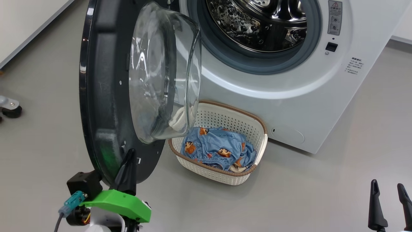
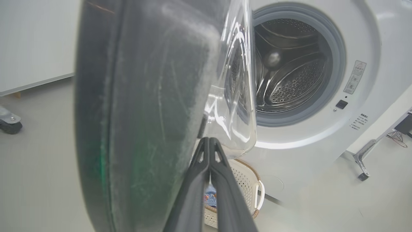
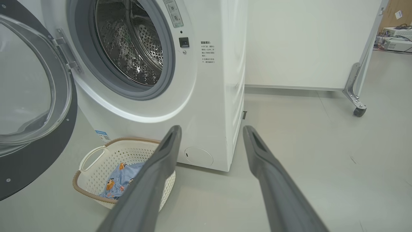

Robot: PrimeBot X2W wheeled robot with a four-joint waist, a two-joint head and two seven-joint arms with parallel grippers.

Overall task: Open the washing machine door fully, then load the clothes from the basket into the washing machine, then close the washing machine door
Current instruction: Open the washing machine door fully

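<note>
My left hand (image 1: 130, 154), shut and empty, sits against the round black-rimmed glass door (image 1: 106, 96); pushing there, it could slide off and the door swing back; right hand (image 1: 387, 185) open

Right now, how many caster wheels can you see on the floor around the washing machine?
2. One caster wheel sits left of the open washing machine door; the other is right of the washing machine, under a metal foot. More may be hidden.
</note>
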